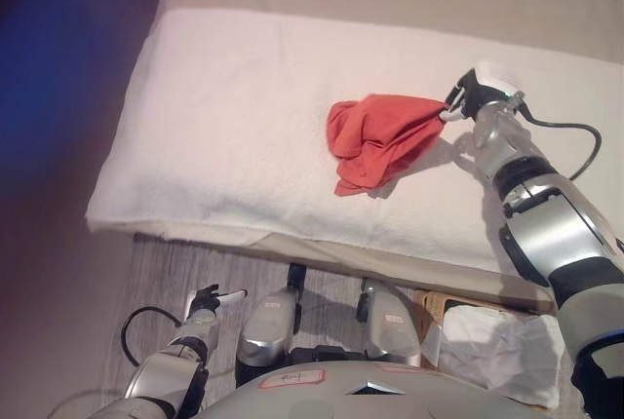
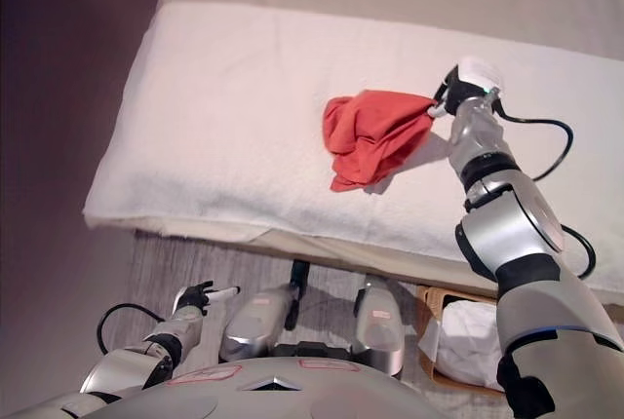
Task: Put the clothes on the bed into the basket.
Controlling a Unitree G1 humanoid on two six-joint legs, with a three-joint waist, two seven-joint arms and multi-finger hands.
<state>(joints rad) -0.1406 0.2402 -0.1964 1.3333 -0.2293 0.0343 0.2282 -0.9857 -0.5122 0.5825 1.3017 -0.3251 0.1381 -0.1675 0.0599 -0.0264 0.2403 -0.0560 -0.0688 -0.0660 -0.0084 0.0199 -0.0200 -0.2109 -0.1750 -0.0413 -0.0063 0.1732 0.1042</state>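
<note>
Right hand (image 1: 466, 99) pinching one corner of the red garment (image 1: 378, 138), lifting it off the white bed (image 1: 195, 117). Left hand (image 1: 207, 299) hanging low by the floor, fingers relaxed, idle. Seemingly mid pick-up; next, carrying the cloth back and down to the basket (image 1: 434, 304) below the bed edge, already holding white cloth (image 1: 502, 349). Garment trailing leftward from the pinch, long axis running slantwise, bunched end sagging onto the bed.

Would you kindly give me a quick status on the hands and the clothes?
Right hand pinching red garment on the bed. Left hand low, idle, fingers relaxed. Basket at lower right holds white cloth. Path clear.
</note>
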